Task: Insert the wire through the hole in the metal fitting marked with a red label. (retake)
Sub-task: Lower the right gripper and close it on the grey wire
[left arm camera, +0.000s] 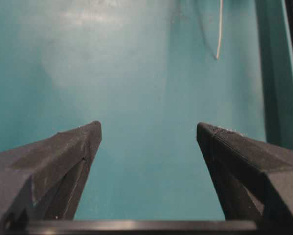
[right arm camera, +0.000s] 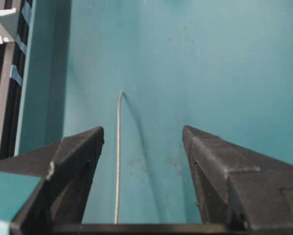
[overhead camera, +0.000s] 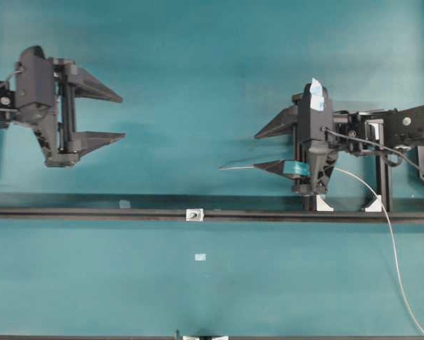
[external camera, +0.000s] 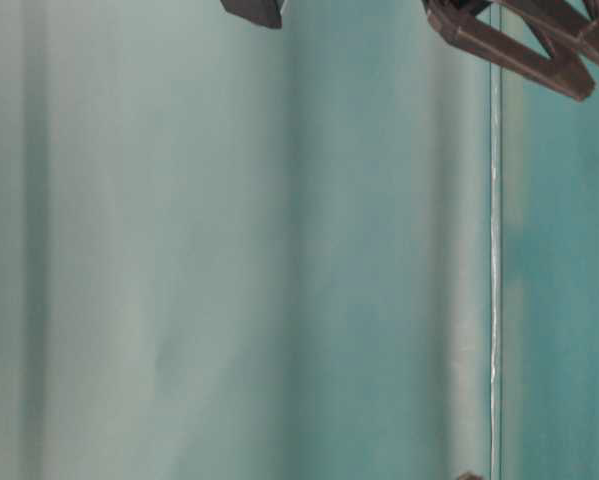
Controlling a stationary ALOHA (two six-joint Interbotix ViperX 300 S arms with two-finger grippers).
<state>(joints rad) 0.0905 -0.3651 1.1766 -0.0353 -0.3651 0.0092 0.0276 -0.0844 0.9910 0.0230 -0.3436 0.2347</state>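
Both pincers held wide apart, nothing gripped.
The wire [overhead camera: 240,167] is seen between the right pincer [overhead camera: 268,149] fingers, untouched; the metal fitting [overhead camera: 194,214] lies at 7 o'clock; the left pincer [overhead camera: 112,117] is kept well apart.

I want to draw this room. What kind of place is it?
Probably a robot lab workbench. Two black arms, the left end effector and the right end effector, hover over a plain teal table crossed by a black rail that holds a tiny metal fitting.

A matte teal tabletop [overhead camera: 197,57] fills every view, crossed by a black rail [overhead camera: 91,212], evenly lit.
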